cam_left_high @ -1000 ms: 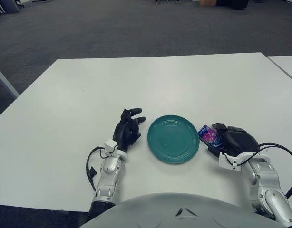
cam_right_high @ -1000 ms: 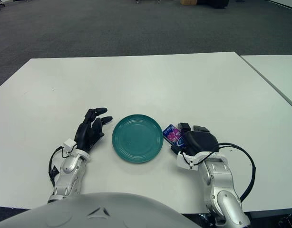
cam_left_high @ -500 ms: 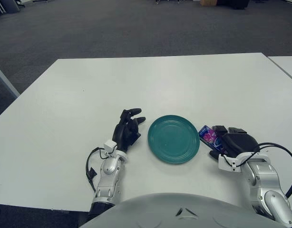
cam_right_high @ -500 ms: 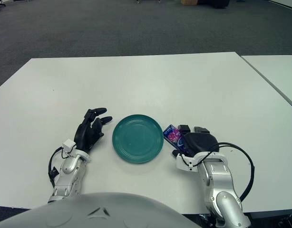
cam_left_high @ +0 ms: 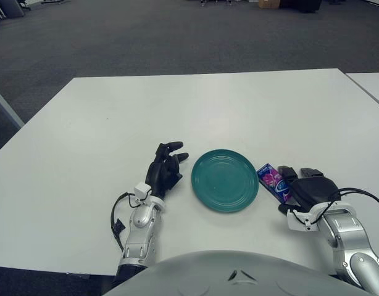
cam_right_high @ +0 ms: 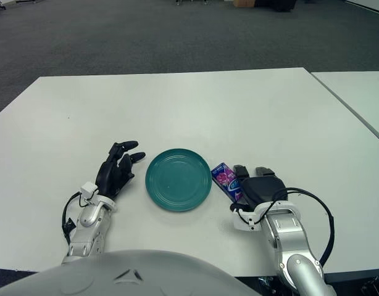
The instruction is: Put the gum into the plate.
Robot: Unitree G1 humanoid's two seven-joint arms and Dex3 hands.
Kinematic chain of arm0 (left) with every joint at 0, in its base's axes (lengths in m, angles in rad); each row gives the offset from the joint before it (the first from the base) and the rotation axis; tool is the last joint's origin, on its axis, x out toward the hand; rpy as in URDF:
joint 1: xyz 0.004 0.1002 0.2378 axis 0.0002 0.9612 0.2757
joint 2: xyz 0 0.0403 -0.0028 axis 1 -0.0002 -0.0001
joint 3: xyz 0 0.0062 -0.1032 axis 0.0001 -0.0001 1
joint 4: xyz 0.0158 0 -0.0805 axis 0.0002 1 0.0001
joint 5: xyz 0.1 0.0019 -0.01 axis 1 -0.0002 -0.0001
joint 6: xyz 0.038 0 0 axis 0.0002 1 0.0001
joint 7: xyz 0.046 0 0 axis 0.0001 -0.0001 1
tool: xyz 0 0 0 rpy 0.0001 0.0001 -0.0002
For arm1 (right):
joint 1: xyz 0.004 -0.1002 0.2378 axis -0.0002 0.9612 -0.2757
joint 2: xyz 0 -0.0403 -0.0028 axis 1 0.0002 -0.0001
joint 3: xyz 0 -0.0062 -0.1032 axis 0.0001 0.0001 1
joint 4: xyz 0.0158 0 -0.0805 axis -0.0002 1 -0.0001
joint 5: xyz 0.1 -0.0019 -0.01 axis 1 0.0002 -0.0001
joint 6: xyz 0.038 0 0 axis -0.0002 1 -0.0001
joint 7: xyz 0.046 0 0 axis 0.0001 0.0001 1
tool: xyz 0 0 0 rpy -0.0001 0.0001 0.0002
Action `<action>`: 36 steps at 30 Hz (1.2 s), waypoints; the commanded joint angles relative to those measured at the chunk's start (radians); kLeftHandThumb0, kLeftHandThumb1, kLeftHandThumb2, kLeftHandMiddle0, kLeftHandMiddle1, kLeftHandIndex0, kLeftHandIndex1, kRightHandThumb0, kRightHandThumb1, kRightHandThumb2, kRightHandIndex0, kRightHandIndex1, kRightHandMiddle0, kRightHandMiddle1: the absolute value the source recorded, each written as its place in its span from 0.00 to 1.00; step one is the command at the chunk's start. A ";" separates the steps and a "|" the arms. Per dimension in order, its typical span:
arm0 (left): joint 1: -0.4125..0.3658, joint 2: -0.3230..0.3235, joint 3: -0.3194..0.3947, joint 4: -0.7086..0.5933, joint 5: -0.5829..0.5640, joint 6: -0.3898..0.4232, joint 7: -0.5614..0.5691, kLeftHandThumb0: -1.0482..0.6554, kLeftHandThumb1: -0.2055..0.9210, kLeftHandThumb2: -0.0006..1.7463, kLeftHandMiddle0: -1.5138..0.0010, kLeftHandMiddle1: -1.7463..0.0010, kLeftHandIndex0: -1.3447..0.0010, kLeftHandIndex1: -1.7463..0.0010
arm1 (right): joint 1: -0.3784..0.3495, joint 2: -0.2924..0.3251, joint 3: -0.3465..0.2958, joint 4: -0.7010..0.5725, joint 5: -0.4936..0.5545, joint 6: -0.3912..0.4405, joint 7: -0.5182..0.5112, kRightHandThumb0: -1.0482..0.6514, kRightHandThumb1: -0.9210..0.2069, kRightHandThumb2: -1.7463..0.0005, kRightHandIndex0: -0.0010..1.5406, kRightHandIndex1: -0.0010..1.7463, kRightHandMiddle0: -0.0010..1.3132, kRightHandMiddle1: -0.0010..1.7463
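Black right hand: sits just right of the gum, fingers pointing forward and touching or nearly touching the packet's right edge; whether they are closed on it or only alongside it, I cannot tell.
Gum: small blue and pink packet, lying flat on the table just right of the plate, close to its rim but outside it.
Plate: round, teal, bare, centred in front of the robot between the two hands.
Left hand: idle, shows just left of the plate, fingers loosely spread and holding nothing.
Table: white top, bare beyond the plate.
Step in hand: by my reading, the grasp of the gum; nothing is lifted, and the packet is not yet in the plate.
Next move: likely calls for a firm pinch across the packet, a small lift, a short carry leftward over the rim, then a release above the plate's middle.
Risk: a thin flat packet may slide on the smooth top instead of being caught.
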 commanded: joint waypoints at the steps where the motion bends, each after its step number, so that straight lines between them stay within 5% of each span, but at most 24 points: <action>1: 0.015 -0.004 0.003 0.022 0.013 0.032 0.023 0.17 1.00 0.45 0.79 0.38 0.89 0.25 | 0.030 -0.009 0.001 0.056 -0.008 0.003 0.029 0.00 0.00 0.58 0.23 0.01 0.00 0.15; 10: 0.024 -0.003 -0.004 0.008 0.012 0.038 0.022 0.17 1.00 0.45 0.78 0.37 0.90 0.25 | 0.024 0.009 -0.016 0.081 0.006 0.020 -0.014 0.04 0.00 0.60 0.29 0.05 0.00 0.26; 15: 0.018 0.005 0.002 0.020 0.001 0.033 0.009 0.16 1.00 0.46 0.77 0.39 0.90 0.26 | 0.020 0.031 -0.025 0.099 0.014 0.036 -0.081 0.11 0.00 0.62 0.24 0.74 0.00 0.83; 18: 0.017 0.005 0.004 0.022 0.002 0.029 0.012 0.17 1.00 0.46 0.77 0.40 0.91 0.26 | 0.014 0.034 -0.025 0.116 0.018 0.037 -0.108 0.16 0.00 0.63 0.31 0.91 0.10 0.94; 28: 0.014 -0.006 0.011 0.019 0.008 0.025 0.030 0.18 1.00 0.45 0.78 0.37 0.90 0.23 | -0.001 0.034 -0.016 0.183 0.067 0.013 -0.268 0.25 0.00 0.62 0.46 1.00 0.40 1.00; 36: 0.012 -0.001 0.012 0.015 0.017 0.032 0.039 0.19 1.00 0.45 0.79 0.34 0.90 0.22 | -0.013 0.042 -0.007 0.199 0.104 0.026 -0.311 0.30 0.00 0.62 0.50 1.00 0.47 1.00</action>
